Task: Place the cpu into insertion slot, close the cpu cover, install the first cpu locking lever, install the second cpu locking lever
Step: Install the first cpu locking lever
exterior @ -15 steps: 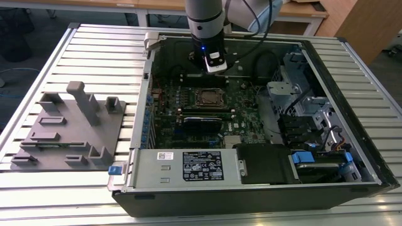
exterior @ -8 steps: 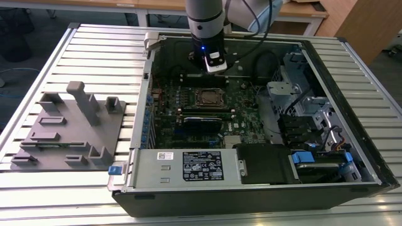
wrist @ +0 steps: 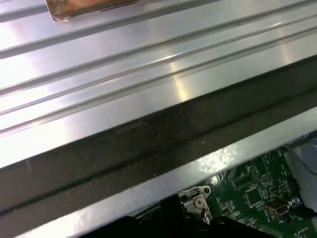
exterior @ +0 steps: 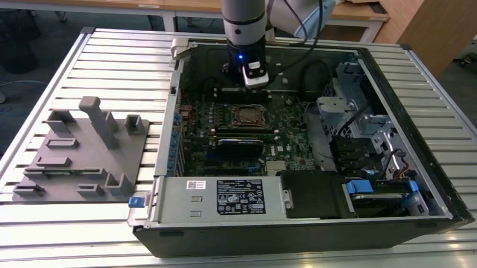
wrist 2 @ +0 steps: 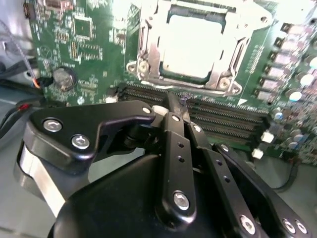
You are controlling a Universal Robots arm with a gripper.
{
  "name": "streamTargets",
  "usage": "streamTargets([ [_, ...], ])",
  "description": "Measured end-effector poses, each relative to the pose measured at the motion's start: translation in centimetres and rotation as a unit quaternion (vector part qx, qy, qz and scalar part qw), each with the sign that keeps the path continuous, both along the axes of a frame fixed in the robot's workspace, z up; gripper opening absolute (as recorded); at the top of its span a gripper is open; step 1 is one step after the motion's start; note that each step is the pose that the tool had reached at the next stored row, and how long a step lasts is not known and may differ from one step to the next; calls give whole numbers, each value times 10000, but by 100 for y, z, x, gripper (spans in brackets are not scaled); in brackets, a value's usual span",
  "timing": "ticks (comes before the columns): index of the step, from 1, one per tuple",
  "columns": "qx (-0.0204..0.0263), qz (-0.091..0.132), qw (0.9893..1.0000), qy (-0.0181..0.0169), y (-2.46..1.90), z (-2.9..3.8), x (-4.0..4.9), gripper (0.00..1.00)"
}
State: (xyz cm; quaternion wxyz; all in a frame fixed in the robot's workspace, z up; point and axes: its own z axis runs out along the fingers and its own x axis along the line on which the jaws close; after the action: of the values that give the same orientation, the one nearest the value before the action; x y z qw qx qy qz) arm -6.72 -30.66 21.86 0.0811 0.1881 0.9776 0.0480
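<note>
Where the grey robot arm reaches down into the open black computer case [exterior: 313, 234] in the exterior view, its black gripper [wrist 2: 174, 101] hangs over the green motherboard [exterior: 223, 139], near the far wall of the case and just beyond the socket area. In the second wrist view the two black fingers [wrist 2: 171, 129] lie pressed together with no gap between their tips and nothing held between them. The tips stand above the long black memory slots [wrist 2: 218, 119] that run beside the socket.

The small flat square cpu with the pale silvery-beige metal top [wrist 2: 190, 47] lies seated in the square insertion slot with the silvery metal rim [wrist 2: 148, 67]. The thin silvery metal cpu cover with the square window [wrist 2: 222, 70] lies flat over the slot, and the chip top shows through the window. Whether the locking levers are latched cannot be told. In the exterior view the socket [exterior: 247, 115] sits at the middle of the board, on the near side of the gripper.

The case rests on a ribbed silver metal table [exterior: 111, 61]. A grey plastic fixture block with upright posts [exterior: 82, 151] stands on the table to the exterior view's left of the case, well apart from the arm. In the first wrist view the ribbed table surface [wrist: 124, 64], the dark case edge [wrist: 148, 144] and a corner of the green board [wrist: 252, 188] are seen.
</note>
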Motion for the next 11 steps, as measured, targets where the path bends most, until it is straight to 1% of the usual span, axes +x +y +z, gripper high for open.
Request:
streamTargets([
  [2, -111, 0, 9999, 18, 0, -4, 0, 11],
  [5, -278, 0, 9996, 54, 0, -9, 0, 11],
  [6, -292, 0, 9996, 54, 0, -9, 0, 11],
  [11, -293, 2, 9996, 54, 0, -9, 0, 11],
])
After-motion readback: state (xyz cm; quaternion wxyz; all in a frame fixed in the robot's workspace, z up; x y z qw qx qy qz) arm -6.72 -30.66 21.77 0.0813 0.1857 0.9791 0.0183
